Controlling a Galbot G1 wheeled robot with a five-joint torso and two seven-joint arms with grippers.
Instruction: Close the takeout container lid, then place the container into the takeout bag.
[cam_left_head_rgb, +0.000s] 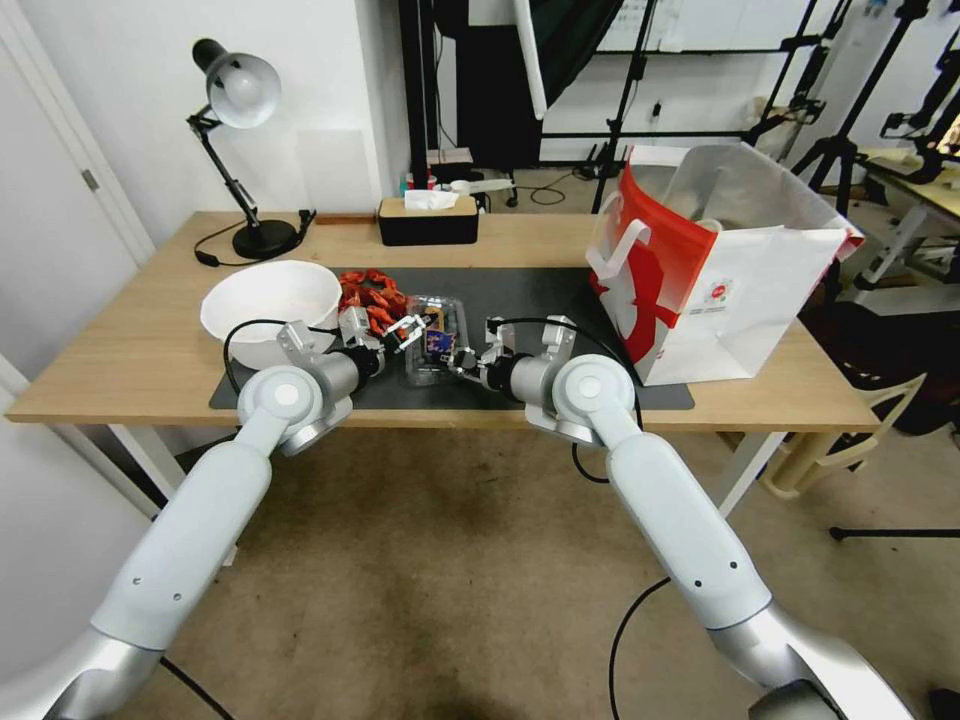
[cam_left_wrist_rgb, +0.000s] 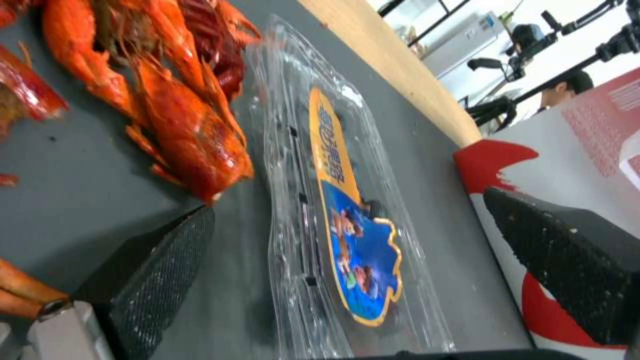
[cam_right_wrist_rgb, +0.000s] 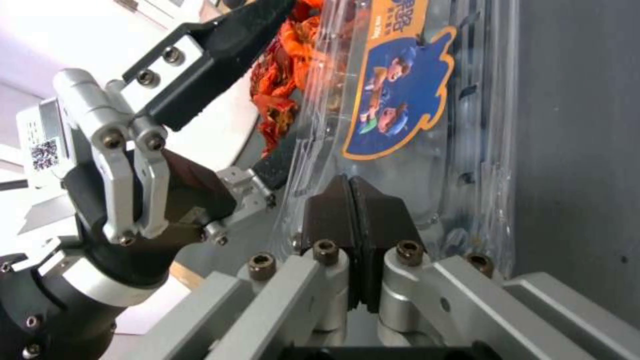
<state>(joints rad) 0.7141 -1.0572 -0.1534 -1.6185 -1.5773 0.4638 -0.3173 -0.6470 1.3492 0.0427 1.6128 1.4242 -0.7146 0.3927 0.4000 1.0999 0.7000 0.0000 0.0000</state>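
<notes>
As it lies: the container (cam_left_head_rgb: 436, 338) sits on the dark mat (cam_left_head_rgb: 540, 290), left of the bag (cam_left_head_rgb: 720, 270).
Feel: likely light, thin, springy, slippery.
Left gripper (cam_left_head_rgb: 403, 331): wide, straddling the lid (cam_left_wrist_rgb: 347, 210).
Right gripper (cam_right_wrist_rgb: 351, 210): pressed together at the near edge.
Hold: probably the stiffer rims.

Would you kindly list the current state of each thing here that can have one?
takeout container: lying flat on the dark mat, outside the bag
lid: down over the tray
takeout bag: upright, mouth open
left gripper: open, beside the container
right gripper: shut, at the container's edge
</notes>
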